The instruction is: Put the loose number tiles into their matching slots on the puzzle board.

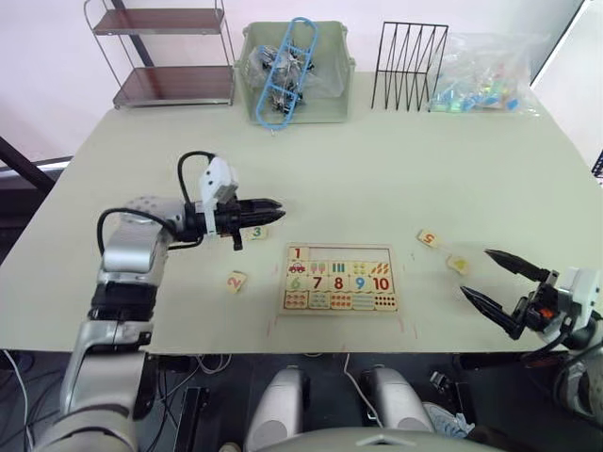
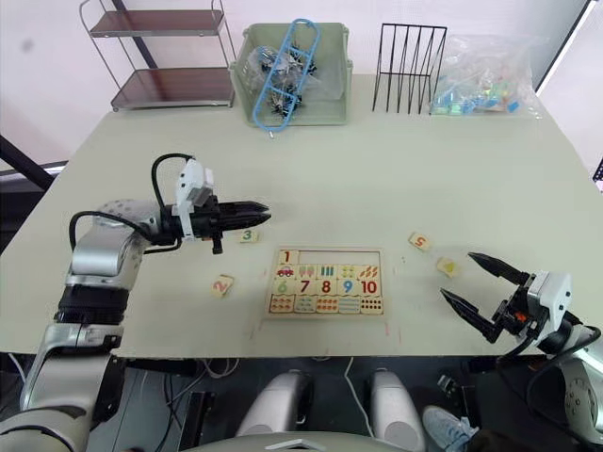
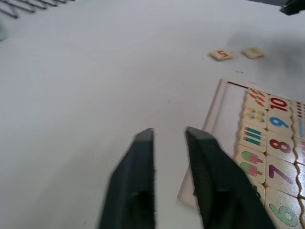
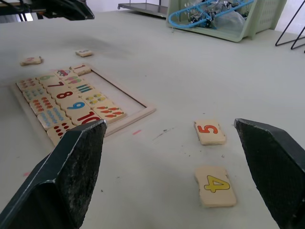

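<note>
The wooden puzzle board (image 1: pixel 405 280) lies near the table's front edge. Tile 1 (image 1: pixel 298 252) sits in the leftmost of its slots (image 1: pixel 353 252); the other slots in that row are empty. Tile 3 (image 1: pixel 256 232) lies left of the board, close under my left gripper (image 1: pixel 274 203), which hovers over the table with a narrow gap between its fingers (image 3: pixel 140 162) and nothing in it. Tile 2 (image 1: pixel 236 281) lies further front-left. Tile 5 (image 1: pixel 429 239) and tile 4 (image 1: pixel 459 264) rest right of the board. My right gripper (image 1: pixel 476 272) is wide open just beyond tile 4 (image 4: pixel 215 185).
At the back of the table stand a two-tier metal shelf (image 1: pixel 174 56), a green basket (image 1: pixel 330 104) holding a blue frame, a black wire rack (image 1: pixel 410 66) and a clear bag of coloured pieces (image 1: pixel 485 85). The table's front edge runs just below the board.
</note>
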{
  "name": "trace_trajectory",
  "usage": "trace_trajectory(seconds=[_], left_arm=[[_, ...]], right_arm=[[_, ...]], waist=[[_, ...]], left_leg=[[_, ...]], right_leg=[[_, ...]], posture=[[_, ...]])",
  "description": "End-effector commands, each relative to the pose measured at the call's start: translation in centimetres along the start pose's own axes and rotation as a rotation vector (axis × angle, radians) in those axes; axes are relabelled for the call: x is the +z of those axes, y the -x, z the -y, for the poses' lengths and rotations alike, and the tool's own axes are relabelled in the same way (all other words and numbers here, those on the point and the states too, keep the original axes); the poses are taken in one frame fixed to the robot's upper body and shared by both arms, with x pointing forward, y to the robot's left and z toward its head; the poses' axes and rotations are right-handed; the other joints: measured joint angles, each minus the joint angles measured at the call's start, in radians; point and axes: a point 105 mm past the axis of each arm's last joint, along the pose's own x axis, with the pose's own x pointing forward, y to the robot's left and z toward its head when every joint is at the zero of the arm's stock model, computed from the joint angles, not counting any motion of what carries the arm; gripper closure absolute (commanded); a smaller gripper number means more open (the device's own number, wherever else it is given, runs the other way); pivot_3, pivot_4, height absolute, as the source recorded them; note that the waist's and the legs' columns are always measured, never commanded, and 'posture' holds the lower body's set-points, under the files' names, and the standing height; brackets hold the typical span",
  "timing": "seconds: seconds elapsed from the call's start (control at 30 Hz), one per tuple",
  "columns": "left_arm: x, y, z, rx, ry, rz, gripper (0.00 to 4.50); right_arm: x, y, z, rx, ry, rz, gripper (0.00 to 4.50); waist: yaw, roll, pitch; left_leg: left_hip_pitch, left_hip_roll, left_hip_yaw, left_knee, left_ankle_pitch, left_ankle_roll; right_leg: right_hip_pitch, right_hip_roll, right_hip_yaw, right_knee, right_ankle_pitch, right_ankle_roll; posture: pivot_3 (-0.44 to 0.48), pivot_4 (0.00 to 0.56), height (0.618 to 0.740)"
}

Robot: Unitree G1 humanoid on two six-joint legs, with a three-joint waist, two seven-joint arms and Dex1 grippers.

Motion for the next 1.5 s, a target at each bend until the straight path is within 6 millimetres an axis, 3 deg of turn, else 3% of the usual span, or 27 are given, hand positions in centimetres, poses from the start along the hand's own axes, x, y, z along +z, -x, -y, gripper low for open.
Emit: trace_trajectory(seconds=[0.03,0.13,0.17,0.53,0.93,1.2,1.5], left_arm=[[1.6,1.6,-0.2,0.077,-0.028,0.058,1.56],[0.5,3.0,-0.2,0.184,0.0,0.058,0.07],[0.1,3.4,0.0,0.208,0.011,0.06,0.02],[-3.7,8.0,2.1,0.431,0.105,0.012,0.02],[-6.6,11.8,7.1,0.457,0.21,0.002,0.02],[-7.8,11.9,9.5,0.497,0.212,-0.005,0.02],[-8.2,11.3,10.1,0.508,0.218,0.006,0.02]], right_arm=[[0.7,0.2,0.8,-0.029,0.009,0.015,0.0],[0.3,0.5,1.8,-0.067,0.013,-0.006,0.0],[0.3,0.7,2.0,-0.075,0.013,-0.01,0.0],[-0.2,2.1,2.6,-0.114,0.007,-0.04,0.0],[-1.0,3.9,2.0,-0.136,-0.002,-0.051,0.0],[-2.1,5.5,0.9,-0.188,-0.033,-0.052,0.0],[-2.9,5.9,0.5,-0.196,-0.032,-0.051,0.0]], waist=[[0.0,0.0,0.0],[0.0,0.0,0.0],[0.0,0.0,0.0],[0.0,0.001,0.0],[0.004,0.001,-0.001],[0.003,0.001,-0.001],[0.002,0.002,-0.002]], left_leg=[[0.0,0.0,0.0,0.0,0.0,0.0],[0.0,0.0,0.0,0.0,0.0,0.0],[0.0,0.0,0.001,0.0,0.0,0.0],[0.001,0.0,0.001,-0.001,0.0,0.0],[0.0,0.001,0.001,-0.001,0.0,0.0],[0.001,0.002,0.002,-0.002,-0.001,0.0],[0.001,0.003,0.004,-0.002,-0.001,0.001]], right_leg=[[0.0,0.0,0.0,0.0,0.0,0.0],[0.0,-0.001,0.0,0.0,0.0,0.0],[0.0,-0.001,0.0,0.0,0.0,0.0],[0.0,-0.005,0.001,-0.001,0.0,0.0],[0.001,-0.006,0.001,-0.004,0.0,-0.001],[0.002,-0.006,0.001,-0.006,-0.002,-0.004],[0.002,-0.005,0.001,-0.006,-0.002,-0.004]], posture=[[0.0,0.15,0.739],[0.0,0.15,0.739],[0.0,0.15,0.739],[0.0,0.15,0.739],[0.0,0.15,0.739],[0.0,0.15,0.739],[0.0,0.15,0.739]])
